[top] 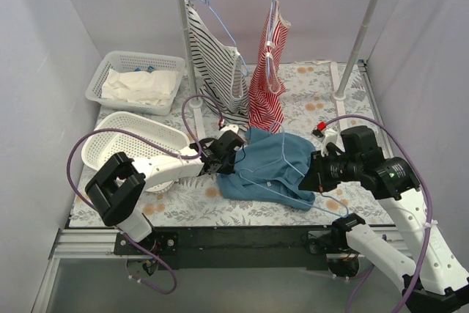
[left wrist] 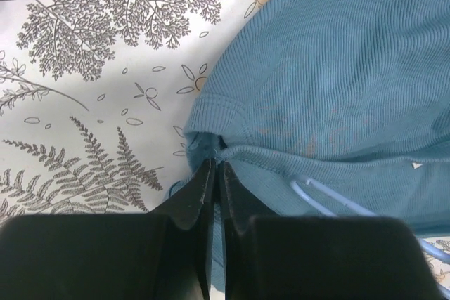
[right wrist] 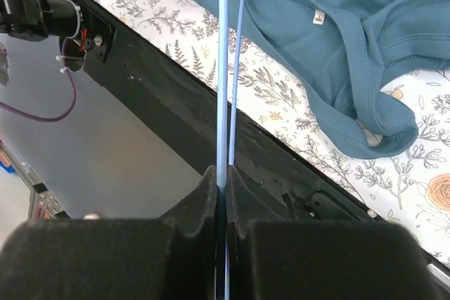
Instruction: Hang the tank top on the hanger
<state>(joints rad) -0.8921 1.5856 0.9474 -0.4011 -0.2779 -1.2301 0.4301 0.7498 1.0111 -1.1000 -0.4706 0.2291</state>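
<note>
both clenched: left tool [left wrist: 214, 168] pinching the tank top [left wrist: 337, 68] edge, right tool [right wrist: 222, 177] gripping the hanger [right wrist: 223, 68].

The teal-blue sleeveless tank top [left wrist: 337, 68] is soft, finely ribbed knit cloth, matt all over, with stitched hems. The thin light-blue wire hanger [right wrist: 222, 68] looks smooth and faintly glossy, while my black left gripper [left wrist: 214, 173] and right gripper [right wrist: 222, 177] are matt, slightly grainy plastic. The white fern-printed table cover [left wrist: 84, 68] is flat and matt.
</note>
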